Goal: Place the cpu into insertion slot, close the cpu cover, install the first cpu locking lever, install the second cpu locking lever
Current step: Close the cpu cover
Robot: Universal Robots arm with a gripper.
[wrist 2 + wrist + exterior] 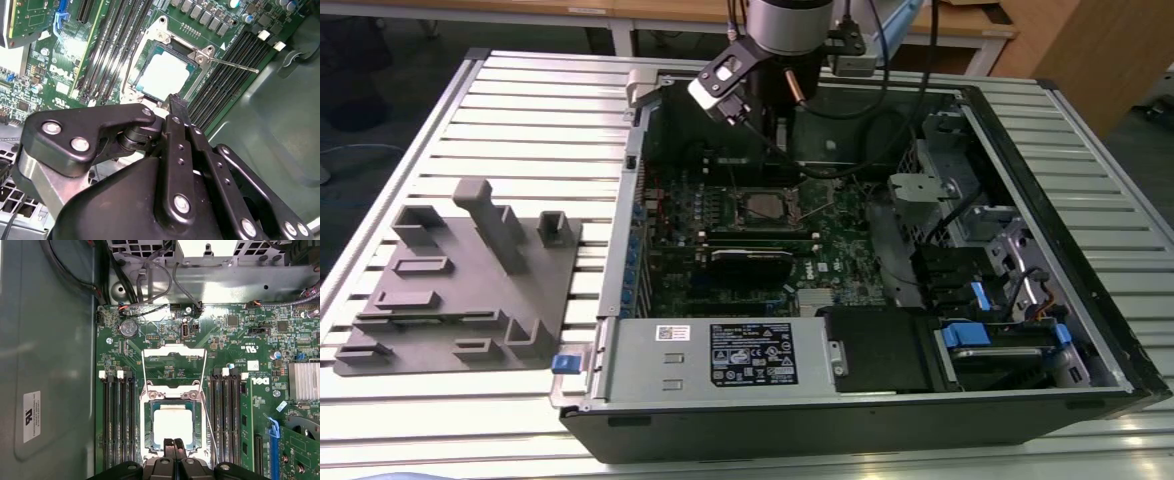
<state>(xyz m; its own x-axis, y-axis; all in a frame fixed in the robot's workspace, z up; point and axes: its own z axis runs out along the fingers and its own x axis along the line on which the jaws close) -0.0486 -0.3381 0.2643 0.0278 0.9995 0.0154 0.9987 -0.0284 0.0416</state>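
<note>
Slatted worktop (520,110) holds open PC case (854,412); cpu cover is up, cpu (172,424) lies in socket. Fingers (169,450) clenched, empty, at its edge.

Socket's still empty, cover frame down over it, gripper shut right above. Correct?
Not empty. The first wrist view shows the chip already seated, its silver top lying uncovered. Frame is up, not down. Rest holds: gripper shut right above.
</note>
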